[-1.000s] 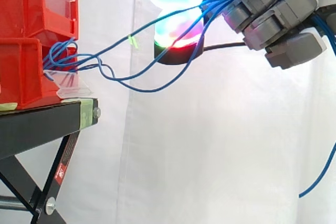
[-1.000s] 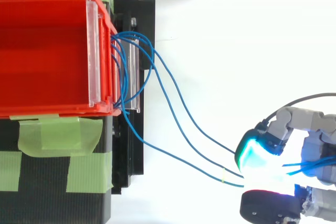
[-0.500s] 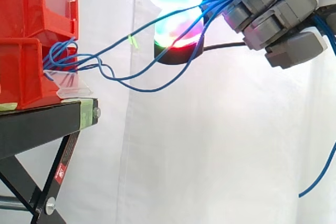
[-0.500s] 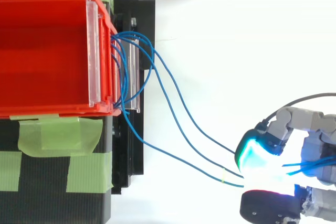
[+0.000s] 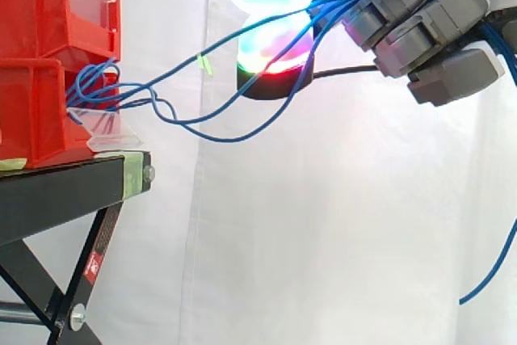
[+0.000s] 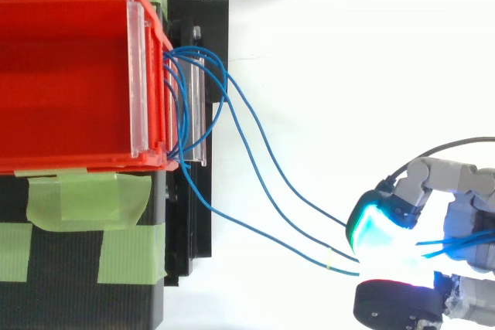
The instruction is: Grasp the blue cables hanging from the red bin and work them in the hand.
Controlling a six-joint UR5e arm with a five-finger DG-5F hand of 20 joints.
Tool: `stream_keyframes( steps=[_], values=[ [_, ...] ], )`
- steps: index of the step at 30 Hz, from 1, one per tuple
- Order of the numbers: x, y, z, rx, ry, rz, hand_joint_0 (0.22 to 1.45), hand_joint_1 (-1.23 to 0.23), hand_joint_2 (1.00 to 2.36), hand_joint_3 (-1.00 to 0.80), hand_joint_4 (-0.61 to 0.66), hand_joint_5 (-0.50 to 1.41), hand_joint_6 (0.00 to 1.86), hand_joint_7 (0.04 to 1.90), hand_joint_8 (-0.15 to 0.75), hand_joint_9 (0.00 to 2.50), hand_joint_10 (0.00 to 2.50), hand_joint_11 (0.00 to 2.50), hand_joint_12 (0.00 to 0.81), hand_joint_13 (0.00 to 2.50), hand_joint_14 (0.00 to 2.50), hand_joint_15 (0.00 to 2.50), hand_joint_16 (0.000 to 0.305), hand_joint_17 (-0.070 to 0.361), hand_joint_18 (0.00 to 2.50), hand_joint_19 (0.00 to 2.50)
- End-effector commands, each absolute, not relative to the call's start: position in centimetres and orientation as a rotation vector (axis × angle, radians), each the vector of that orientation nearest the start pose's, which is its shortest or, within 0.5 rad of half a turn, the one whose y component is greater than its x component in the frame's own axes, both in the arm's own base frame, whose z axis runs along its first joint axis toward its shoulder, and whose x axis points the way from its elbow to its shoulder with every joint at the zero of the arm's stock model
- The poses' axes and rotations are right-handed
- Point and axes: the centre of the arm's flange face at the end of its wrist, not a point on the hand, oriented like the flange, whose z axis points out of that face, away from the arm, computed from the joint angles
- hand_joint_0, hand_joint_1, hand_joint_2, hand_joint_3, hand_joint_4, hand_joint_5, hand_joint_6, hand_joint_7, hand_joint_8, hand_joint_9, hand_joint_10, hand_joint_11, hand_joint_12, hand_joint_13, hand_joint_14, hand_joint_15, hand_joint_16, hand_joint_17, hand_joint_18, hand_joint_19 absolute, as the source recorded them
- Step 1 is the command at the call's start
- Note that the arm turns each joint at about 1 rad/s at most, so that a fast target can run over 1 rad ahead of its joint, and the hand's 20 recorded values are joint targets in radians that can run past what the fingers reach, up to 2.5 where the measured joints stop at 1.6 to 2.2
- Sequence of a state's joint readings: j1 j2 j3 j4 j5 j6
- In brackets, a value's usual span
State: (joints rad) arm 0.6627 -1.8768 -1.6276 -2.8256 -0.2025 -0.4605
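Two red bins are stacked on the black stand: an upper red bin and a lower red bin, each with a clear front panel. From above, the upper bin's red floor is in plain sight behind its clear panel. The blue cables come out at the front of the lower bin in a tangle of loops against the clear panel. From there they sag clear of the stand's edge and rise rightward to the hand. The hand is held high and well apart from the bins. Its fingers are curled, and the cables are pinched between the grey fingers and a glowing fingertip pad. The free cable ends pass through the grip, and one strand hangs down near the right edge. One cable carries a small green tag partway along. Green tape lies over the stand beside the bin. A white curtain backs the work.
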Motion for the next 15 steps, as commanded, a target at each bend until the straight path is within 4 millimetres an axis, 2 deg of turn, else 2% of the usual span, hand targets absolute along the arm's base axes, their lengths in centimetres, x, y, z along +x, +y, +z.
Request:
stream_keyframes(
  steps=[1, 15],
  values=[
    [54.42, 13.19, 32.77, 1.228, 1.005, 0.280, 0.91, -0.63, 1.02, -0.43, 0.27, 0.29, 0.89, 1.28, 0.448, 0.56, 2.50, 2.50, 0.455, 0.91, 2.50, 1.36, 0.052, 0.117, 1.52, 1.37],
    [54.40, 13.17, 32.84, 1.229, 1.004, 0.281, 0.91, -0.64, 1.02, -0.44, 0.27, 0.30, 0.87, 1.29, 0.447, 0.56, 2.50, 2.50, 0.453, 0.91, 2.50, 1.35, 0.051, 0.115, 1.52, 1.38]
  ],
)
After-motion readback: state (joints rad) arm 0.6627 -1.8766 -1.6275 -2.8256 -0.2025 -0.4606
